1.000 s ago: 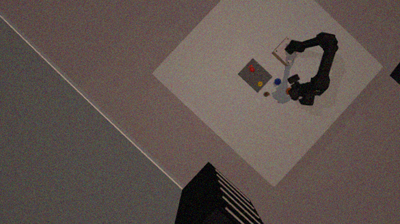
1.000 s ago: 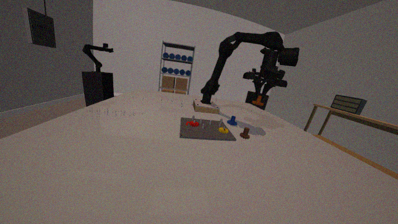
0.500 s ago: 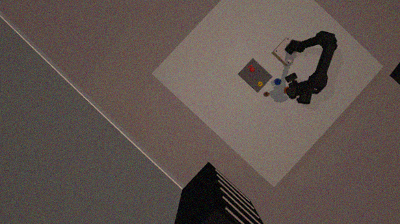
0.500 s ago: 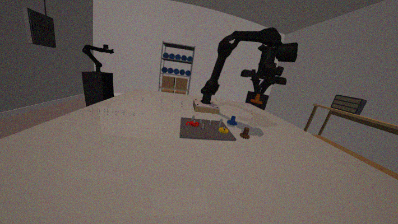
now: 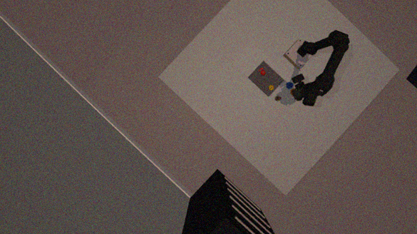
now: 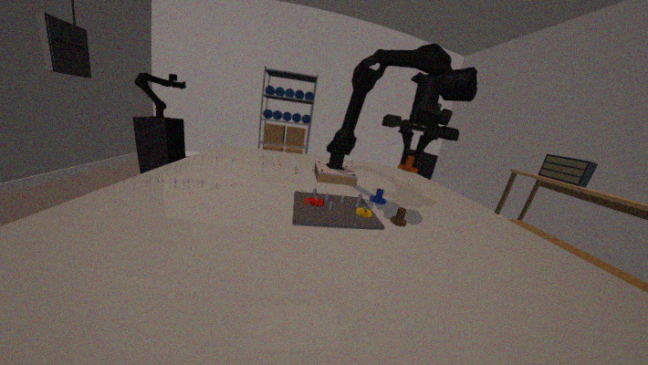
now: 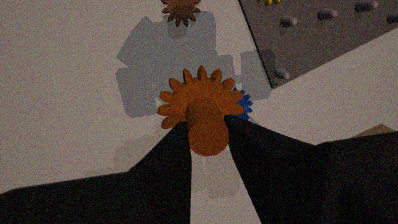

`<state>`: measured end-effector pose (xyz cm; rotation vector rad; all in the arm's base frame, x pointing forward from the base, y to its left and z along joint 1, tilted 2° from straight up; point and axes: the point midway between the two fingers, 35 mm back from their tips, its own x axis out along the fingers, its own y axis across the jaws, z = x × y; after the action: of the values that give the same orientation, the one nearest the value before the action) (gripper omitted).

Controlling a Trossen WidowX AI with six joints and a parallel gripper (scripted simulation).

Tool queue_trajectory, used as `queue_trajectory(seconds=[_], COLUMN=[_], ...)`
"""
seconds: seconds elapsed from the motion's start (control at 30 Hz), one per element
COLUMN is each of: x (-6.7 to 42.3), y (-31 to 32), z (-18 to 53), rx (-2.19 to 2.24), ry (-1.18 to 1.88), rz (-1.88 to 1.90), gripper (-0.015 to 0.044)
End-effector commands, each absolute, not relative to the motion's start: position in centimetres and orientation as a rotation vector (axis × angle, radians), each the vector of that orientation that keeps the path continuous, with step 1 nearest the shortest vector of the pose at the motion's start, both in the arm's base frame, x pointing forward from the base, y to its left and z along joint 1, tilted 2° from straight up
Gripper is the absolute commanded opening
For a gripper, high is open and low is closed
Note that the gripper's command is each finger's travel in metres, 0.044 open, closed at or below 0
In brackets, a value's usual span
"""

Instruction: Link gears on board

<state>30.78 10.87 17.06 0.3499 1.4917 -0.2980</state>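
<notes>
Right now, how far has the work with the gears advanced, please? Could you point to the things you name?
No loose gear is on the grey board [image 5: 266, 78] [image 6: 338, 220] [image 7: 320, 45] yet. In hand: the orange gear [image 6: 408, 165] [image 7: 200, 95], raised between the fingers [image 6: 410, 152]. Left: seating it, probably adding the blue [image 5: 289, 85] [image 6: 378, 199] [image 7: 245, 104] or brown gear [image 5: 277, 98] [image 6: 399, 218] [image 7: 181, 9], completing the chain, withdrawing.
</notes>
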Motion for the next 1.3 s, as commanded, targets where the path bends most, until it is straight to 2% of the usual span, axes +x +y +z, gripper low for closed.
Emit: queue_trajectory(seconds=[0.0, 1.27], x=[30.8, 30.9], y=[10.1, 1.3], z=[16.6, 13.3], rx=[0.343, 0.330], ry=[1.496, 1.501], rz=[-0.304, -0.292], gripper=[0.0000, 0.0000])
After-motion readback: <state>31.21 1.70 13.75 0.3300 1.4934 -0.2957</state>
